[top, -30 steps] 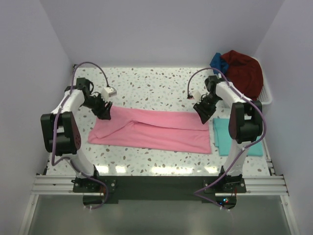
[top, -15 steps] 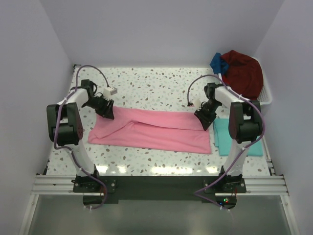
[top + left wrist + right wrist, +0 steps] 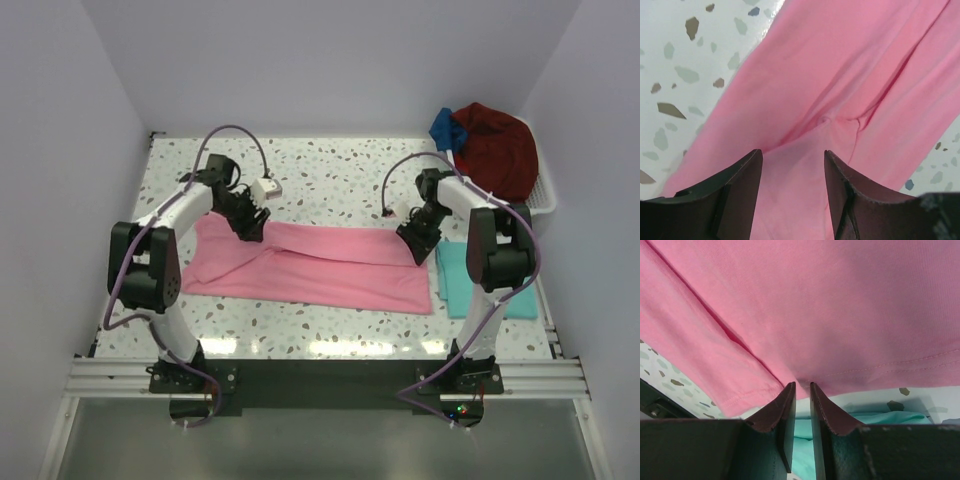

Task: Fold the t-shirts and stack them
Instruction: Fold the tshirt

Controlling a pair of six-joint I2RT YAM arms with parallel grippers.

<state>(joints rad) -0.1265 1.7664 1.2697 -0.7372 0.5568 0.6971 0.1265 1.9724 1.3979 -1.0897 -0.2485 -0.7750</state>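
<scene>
White walls close in a speckled table [image 3: 330, 170] with two arms bolted at its near edge. From above I count four garments. One pink shirt [image 3: 310, 265] lies flat across the middle as a long band. One teal shirt [image 3: 452, 285] sits folded just to its right, partly under the right arm. One red garment [image 3: 495, 145] and one blue garment [image 3: 445, 125] are heaped in a single white basket [image 3: 545, 195] at the far right corner. The left claw [image 3: 250, 228] hovers over the far left part of the pink shirt. The right claw [image 3: 415, 245] is at the shirt's far right corner, beside the teal one.

The left wrist camera shows the left claw [image 3: 792, 170] about half open, with both fingers [image 3: 740, 190] over the pink shirt [image 3: 840, 65]. Nothing is gripped. A small pucker sits in the cloth just ahead, and the table [image 3: 680, 75] shows at the left.

The right wrist camera shows the right claw [image 3: 801, 387] pressed almost together, only a thin slit between its fingers [image 3: 785, 410]. The tips nip the hem of the pink shirt [image 3: 840, 305], where the cloth dimples. The teal shirt [image 3: 880, 417] lies just below that hem.
</scene>
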